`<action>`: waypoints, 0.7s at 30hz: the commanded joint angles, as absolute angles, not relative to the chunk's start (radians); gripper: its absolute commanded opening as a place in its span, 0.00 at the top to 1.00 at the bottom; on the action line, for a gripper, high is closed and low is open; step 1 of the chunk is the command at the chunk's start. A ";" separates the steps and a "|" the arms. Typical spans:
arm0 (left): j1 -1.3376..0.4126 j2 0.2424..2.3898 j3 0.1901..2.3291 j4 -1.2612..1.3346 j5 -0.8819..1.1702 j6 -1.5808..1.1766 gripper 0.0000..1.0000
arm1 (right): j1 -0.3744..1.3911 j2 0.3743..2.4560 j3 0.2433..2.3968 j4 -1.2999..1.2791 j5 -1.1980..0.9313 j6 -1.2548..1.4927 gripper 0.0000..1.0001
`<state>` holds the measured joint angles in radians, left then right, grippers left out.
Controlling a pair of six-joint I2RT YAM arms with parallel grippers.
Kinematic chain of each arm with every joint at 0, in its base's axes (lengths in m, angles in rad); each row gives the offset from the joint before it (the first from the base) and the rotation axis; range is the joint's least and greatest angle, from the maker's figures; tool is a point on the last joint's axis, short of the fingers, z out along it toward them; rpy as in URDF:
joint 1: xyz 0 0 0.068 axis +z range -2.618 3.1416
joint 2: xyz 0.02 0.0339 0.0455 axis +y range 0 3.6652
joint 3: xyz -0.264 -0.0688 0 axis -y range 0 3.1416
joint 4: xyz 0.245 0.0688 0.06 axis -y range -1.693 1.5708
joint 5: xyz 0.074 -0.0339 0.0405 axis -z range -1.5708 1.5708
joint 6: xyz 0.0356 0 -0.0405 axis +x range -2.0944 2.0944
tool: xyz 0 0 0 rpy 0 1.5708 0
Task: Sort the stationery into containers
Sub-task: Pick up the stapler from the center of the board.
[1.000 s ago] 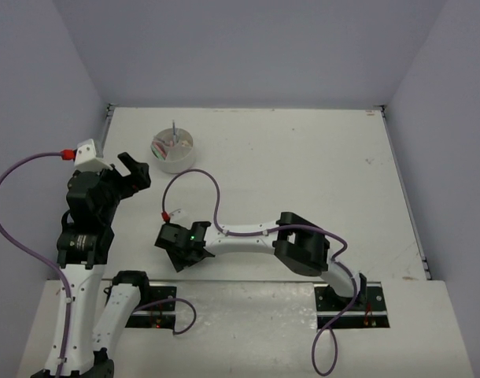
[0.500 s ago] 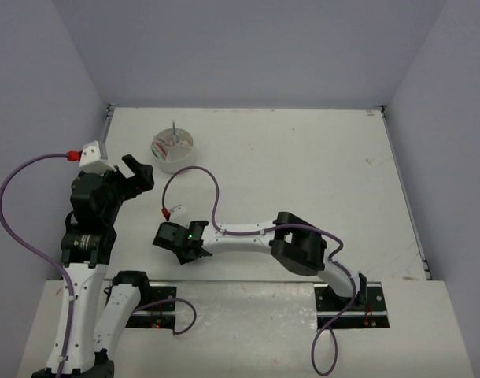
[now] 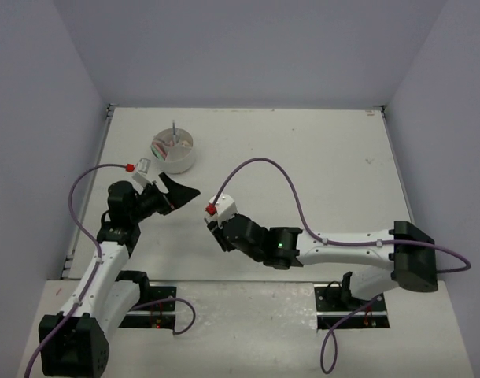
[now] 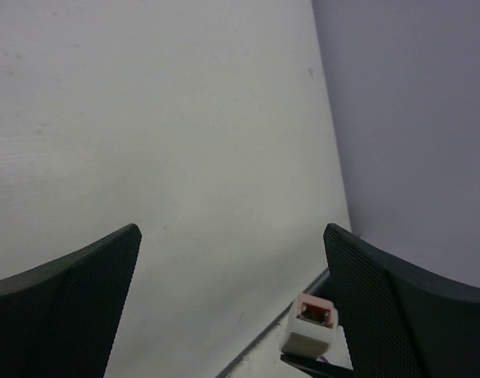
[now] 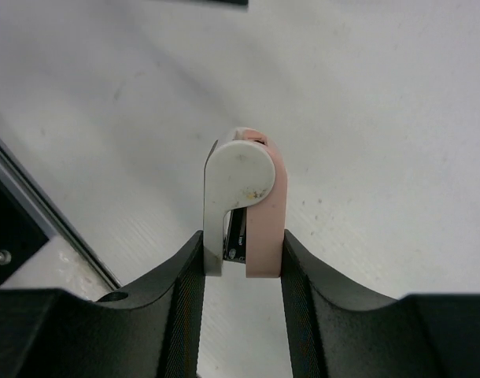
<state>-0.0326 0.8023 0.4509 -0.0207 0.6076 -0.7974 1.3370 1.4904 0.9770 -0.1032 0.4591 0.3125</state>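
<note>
My right gripper (image 5: 241,236) is shut on a small capsule-shaped piece (image 5: 260,189), pink on one side and white on the other, with a dark part between. It hangs well above the white table. In the top view the right gripper (image 3: 218,231) is left of the table's middle, and the piece is hidden there. My left gripper (image 4: 232,303) stands open with nothing between its fingers. From above, the left gripper (image 3: 189,193) points right, just below the round white dish (image 3: 183,161). The dish holds a thin upright pen (image 3: 174,131) and some pink pieces.
The white connector (image 4: 309,327) of a wrist cable shows near the left gripper's right finger. A purple cable (image 3: 264,167) arches over the table from the right wrist. Grey-blue walls enclose the table on three sides. A metal rail (image 5: 51,216) runs along the table's near edge.
The right gripper has closed on the pink and white piece and moved right and up the table, its arm stretched out. The left arm has dropped and swung right, below the dish.
</note>
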 commanded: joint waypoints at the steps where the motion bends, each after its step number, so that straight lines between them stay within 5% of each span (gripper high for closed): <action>1: -0.099 0.813 0.408 0.409 0.854 -1.001 0.01 | 1.337 1.385 0.925 0.083 0.543 0.148 1.00; 10: -0.296 0.859 0.431 0.418 0.779 -0.932 0.23 | 1.326 1.349 0.950 0.095 0.599 0.120 1.00; 21: -0.309 0.879 0.450 0.422 0.794 -0.911 0.73 | 1.283 1.315 0.973 0.056 0.561 0.143 1.00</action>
<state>-0.3002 0.8643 0.4060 0.3735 0.7659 -0.9234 1.2957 1.3544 0.9257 0.0294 0.5542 0.1417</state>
